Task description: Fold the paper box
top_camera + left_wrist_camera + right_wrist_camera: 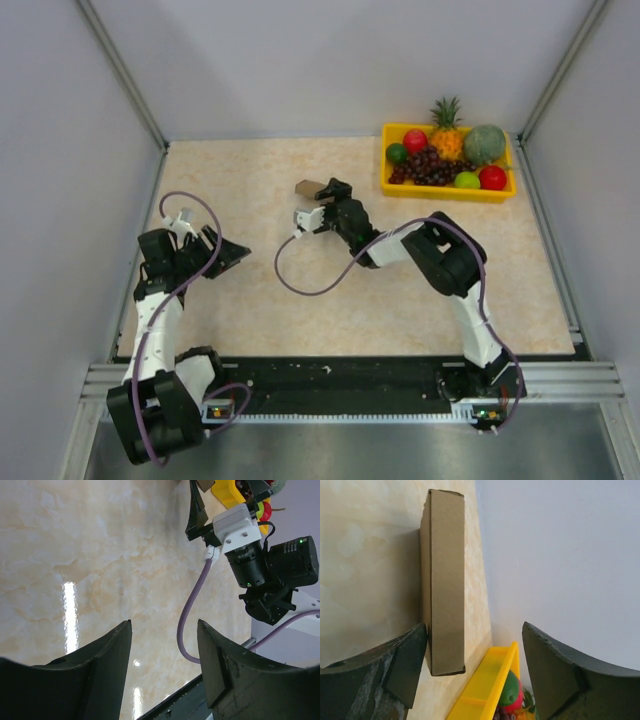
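We find open tabletop [230, 180] left of the paper box [307, 186] and across the near middle. The yellow fruit tray [448, 192] fills the far right corner, near the box. A purple cable [277, 268] loops over the centre.

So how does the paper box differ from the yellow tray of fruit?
The paper box is plain brown; the yellow tray is bright yellow. The box is closed up, while the tray is open on top and holds fruit. From above, the box looks much smaller than the tray. Both are rectangular and rest on the table.
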`<state>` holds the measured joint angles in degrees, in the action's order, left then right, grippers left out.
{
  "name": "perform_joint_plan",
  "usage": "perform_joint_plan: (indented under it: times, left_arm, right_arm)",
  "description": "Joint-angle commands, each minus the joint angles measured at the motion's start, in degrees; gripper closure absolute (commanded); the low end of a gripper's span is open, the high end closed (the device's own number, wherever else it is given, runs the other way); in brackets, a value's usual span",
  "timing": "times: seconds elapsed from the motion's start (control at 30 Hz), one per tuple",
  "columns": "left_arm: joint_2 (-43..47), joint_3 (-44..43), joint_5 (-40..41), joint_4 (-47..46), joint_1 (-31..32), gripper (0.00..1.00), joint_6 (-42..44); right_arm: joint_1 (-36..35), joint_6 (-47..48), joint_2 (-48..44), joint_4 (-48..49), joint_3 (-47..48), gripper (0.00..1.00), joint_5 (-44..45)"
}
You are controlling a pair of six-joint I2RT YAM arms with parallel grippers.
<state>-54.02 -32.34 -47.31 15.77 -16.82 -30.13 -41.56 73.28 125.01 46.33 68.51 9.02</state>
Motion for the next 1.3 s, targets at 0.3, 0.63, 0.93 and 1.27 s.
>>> perform_joint_plan:
  times: [0.3, 0.63, 0.93, 1.27]
  left_arm:
    - [0.6, 1.8, -3.9, -6.6, -0.3, 0.39, -2.7]
    - [-0.4, -1.7, -0.8, -5.7, 8.4, 0.35, -2.9]
    - [2.5, -4.3, 9.2, -13.0, 28.9, 0.33, -8.5]
    - [13.0, -3.9, 8.1, -18.2, 32.8, 0.28, -7.8]
  right_arm:
    - [-1.2, -19.8, -23.3, 7.8, -22.1, 0.18, 13.5]
    - [-0.4, -73.6, -38.8, -43.5, -9.0, 0.18, 14.2]
    - [9.0, -100.0, -67.2, -64.2, -22.7, 0.13, 1.1]
    - [9.0, -98.8, -108.5, -68.7, -31.6, 0.01, 5.5]
